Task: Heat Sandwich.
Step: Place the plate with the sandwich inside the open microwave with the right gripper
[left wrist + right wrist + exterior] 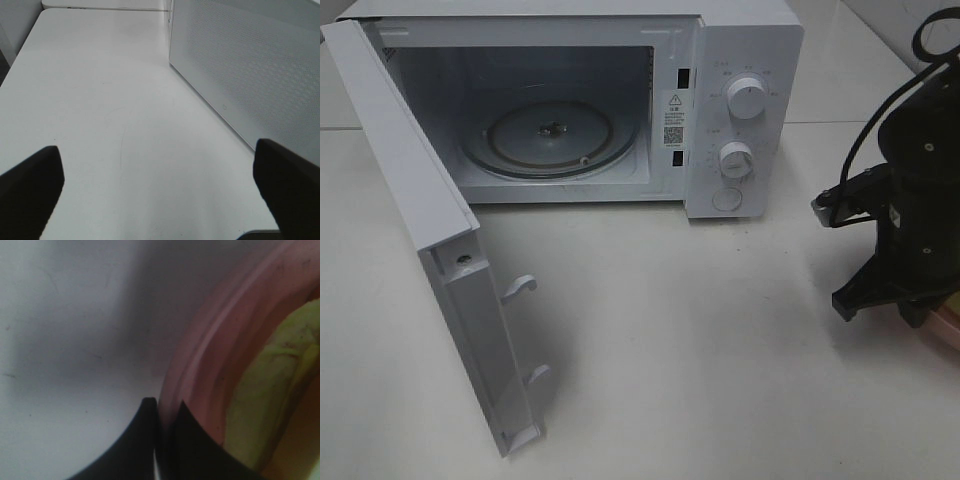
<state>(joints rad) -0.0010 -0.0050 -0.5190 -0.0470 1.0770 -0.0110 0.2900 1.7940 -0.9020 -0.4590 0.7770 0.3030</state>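
The sandwich (270,390) lies on a round pink plate (210,340); its pale yellow-green layer and an orange-tan part beside it show, close up in the right wrist view. My right gripper (164,410) is shut on the plate's rim, one finger outside over the table and one inside. In the exterior high view the right arm (910,220) stands at the right edge and covers most of the plate (946,326). My left gripper (160,200) is open with nothing between its fingers, low over bare table beside the microwave's side wall (250,70).
A white microwave (740,100) stands at the back, its door (430,220) swung wide toward the front left. Inside lies a glass turntable (550,135). White table (700,340) stretches between the door and the right arm.
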